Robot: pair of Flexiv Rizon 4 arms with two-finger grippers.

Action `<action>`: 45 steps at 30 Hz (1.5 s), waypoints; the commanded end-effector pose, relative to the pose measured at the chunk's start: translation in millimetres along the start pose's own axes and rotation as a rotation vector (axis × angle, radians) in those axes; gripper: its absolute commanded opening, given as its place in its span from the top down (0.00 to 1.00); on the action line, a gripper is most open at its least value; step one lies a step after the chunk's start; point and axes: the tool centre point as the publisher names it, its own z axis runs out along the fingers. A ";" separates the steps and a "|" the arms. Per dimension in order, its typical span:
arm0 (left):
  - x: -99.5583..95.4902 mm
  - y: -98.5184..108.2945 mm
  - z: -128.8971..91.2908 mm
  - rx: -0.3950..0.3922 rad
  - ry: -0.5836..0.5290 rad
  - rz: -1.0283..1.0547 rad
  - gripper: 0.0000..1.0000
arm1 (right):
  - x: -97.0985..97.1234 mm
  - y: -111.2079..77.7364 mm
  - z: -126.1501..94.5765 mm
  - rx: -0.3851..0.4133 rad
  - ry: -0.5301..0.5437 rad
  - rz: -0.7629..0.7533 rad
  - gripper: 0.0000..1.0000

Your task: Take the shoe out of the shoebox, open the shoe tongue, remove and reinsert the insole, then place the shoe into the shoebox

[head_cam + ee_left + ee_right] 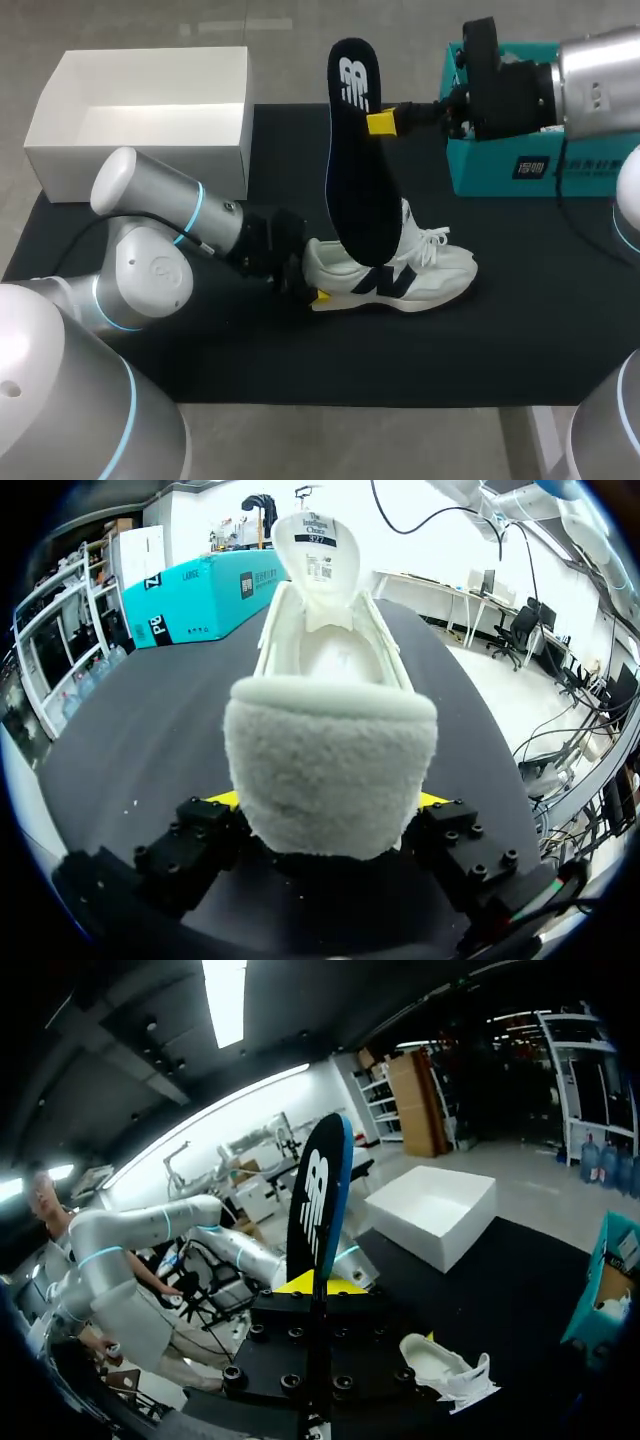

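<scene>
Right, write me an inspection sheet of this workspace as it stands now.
Surface: black mat over the table.
Job's things: white shoe on its sole mid-mat, tongue raised; dark insole held upright above it; white open box at the far left corner, nothing seen inside.
Clutter: teal box at the far right.
Grippers: left tool shut on the shoe's heel; right tool shut on the insole's edge.
Cables: black cable hanging from the right arm across the teal box.
Surroundings: nothing seen reaching over the table.
</scene>
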 end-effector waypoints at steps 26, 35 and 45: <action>0.6 1.3 0.9 -0.001 -0.002 0.000 1.00 | 83.5 -67.4 -43.8 -0.091 -0.030 0.080 1.00; 0.6 1.3 0.9 -0.001 -0.002 0.000 1.00 | 103.9 -81.3 -43.4 -0.090 -0.023 0.100 1.00; 0.6 1.3 0.9 -0.001 -0.002 0.000 1.00 | 106.3 -83.0 -44.1 -0.105 -0.048 0.097 1.00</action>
